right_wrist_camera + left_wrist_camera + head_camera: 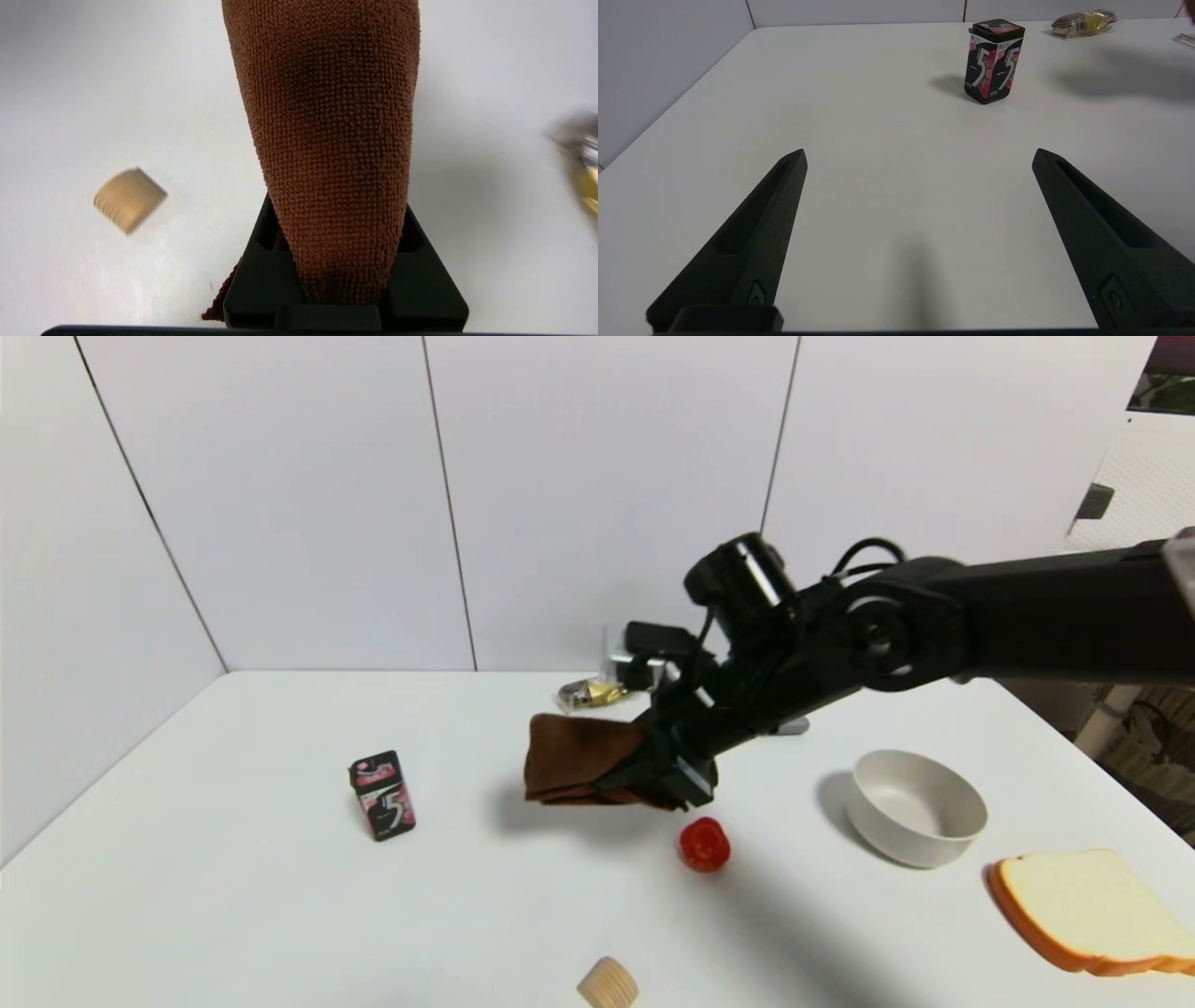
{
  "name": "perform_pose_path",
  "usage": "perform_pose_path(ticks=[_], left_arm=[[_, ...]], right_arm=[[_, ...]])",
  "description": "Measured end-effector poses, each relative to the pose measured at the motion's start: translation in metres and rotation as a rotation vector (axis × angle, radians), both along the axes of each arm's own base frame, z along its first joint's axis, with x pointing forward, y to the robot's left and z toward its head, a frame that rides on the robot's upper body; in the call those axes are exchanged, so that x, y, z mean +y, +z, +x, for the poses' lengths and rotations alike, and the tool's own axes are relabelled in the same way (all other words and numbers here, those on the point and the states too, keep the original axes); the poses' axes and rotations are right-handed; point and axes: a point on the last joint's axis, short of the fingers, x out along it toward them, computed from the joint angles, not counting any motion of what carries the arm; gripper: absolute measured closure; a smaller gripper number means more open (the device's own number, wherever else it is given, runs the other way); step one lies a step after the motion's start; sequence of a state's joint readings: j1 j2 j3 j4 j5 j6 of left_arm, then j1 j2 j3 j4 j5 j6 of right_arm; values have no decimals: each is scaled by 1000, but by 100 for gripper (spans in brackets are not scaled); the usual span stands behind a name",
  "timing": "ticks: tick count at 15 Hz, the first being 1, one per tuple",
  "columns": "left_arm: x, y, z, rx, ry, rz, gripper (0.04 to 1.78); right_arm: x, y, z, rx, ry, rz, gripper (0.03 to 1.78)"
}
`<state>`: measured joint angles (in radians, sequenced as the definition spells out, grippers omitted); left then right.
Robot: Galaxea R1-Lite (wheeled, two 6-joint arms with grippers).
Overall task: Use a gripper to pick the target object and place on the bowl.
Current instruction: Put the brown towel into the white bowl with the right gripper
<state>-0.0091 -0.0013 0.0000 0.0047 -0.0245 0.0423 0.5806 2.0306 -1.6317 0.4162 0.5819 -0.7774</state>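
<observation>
Mid-carry right now, by the look of it. White table underneath everything. Right gripper clenched on the brown terry towel, which hangs clear of the table with its shadow below, roughly mid-table and well left of the grey-beige bowl. From the right wrist view, towel pinched between the jaws and sticking out past the right gripper, so the hold looks solid enough.

Next up, probably: swing toward the robot's right, stop over the bowl, lower, let go. Needs decent centring since the towel looks wider than the bowl, so likely to drape over the rim rather than drop inside.

Other stuff lying around, big to small: slice of bread near the front right edge, just past the bowl; gum tin with a big 5 off to the left; red toy tomato just below the towel, sort of along the way but low enough to clear; wrapped snack at the back; little ridged beige cylinder at the front.

Left gripper parked low over the table, spread wide, holding nothing.
</observation>
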Motion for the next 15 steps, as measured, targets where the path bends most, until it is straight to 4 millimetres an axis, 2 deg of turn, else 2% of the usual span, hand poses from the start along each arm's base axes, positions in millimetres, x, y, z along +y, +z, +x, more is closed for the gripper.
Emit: perform_pose_path(ticks=[4,8,12,15], left_arm=[[0,0,0,0,0,0,11],[0,0,0,0,0,0,11],[0,0,0,0,0,0,11],[0,0,0,0,0,0,11]], right_arm=[[-53,42,-2,-118,-105,25,144],[-118,72,-16,-198,-183,-39,144],[-184,86,-33,-289,-226,-163,144],[-226,84,-42,-362,-195,-291,144]])
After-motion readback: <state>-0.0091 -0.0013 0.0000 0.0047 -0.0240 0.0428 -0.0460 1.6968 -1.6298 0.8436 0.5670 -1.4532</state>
